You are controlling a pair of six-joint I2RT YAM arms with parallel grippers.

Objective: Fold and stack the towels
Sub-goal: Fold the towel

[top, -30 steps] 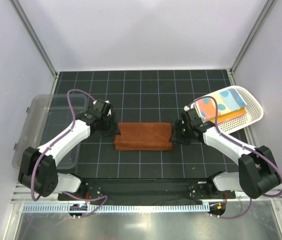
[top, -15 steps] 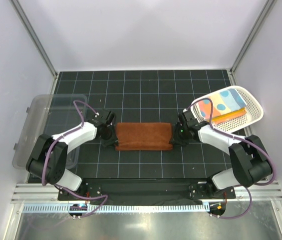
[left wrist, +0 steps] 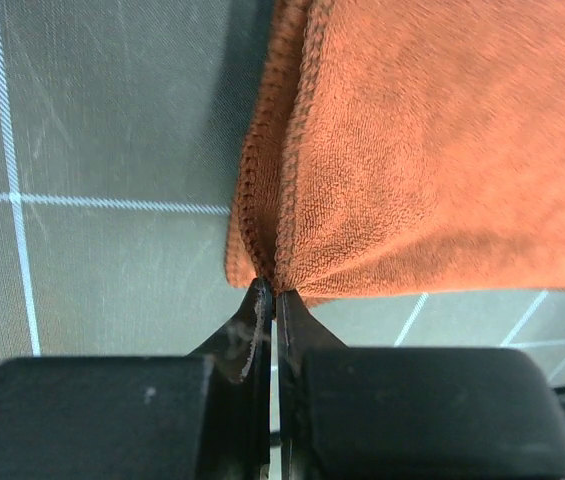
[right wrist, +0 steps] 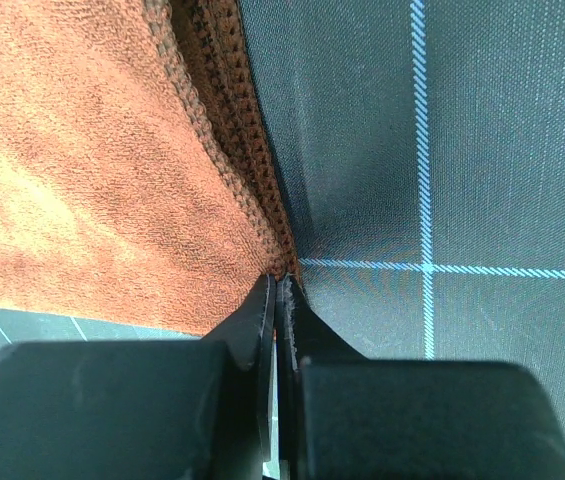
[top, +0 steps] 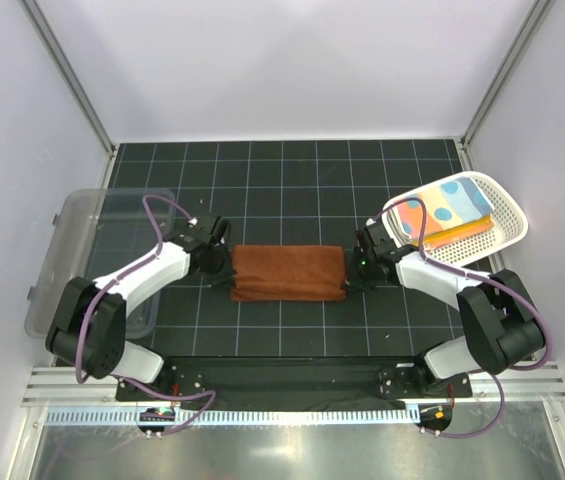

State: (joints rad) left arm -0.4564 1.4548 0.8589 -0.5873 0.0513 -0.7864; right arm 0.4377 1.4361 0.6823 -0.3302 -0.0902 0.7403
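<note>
The rust-brown towel (top: 288,273) lies at the middle of the table (top: 292,190) as a flat strip, long axis left to right, already doubled into layers; its stacked hems show at both short ends in the wrist views. I judge the step in hand to be a further fold of this towel, with folded towels already stacked in the basket.

The left gripper (top: 224,272) sits at the strip's left end. In the left wrist view its fingers are clenched, pinching a corner of the cloth (left wrist: 432,150) where the layers bunch into the tips (left wrist: 269,300). The right gripper (top: 354,272) sits at the right end; its wrist view shows the fingers likewise pressed together (right wrist: 280,290) on the corner of the hem, though I cannot tell how many layers (right wrist: 82,170) they hold.

The next move, as I read it, calls for straightening the edge at the table and then letting go, so that the strip lies evenly without twisting. If only the top layer is caught, the fold would peel open.

To the right, near the right arm, the white basket (top: 510,205) holds the towels already folded: a light blue patterned cloth (top: 447,205) over a yellow-orange one (top: 467,233). The clear bin (top: 72,250) stands at the left edge, beside the left arm.
</note>
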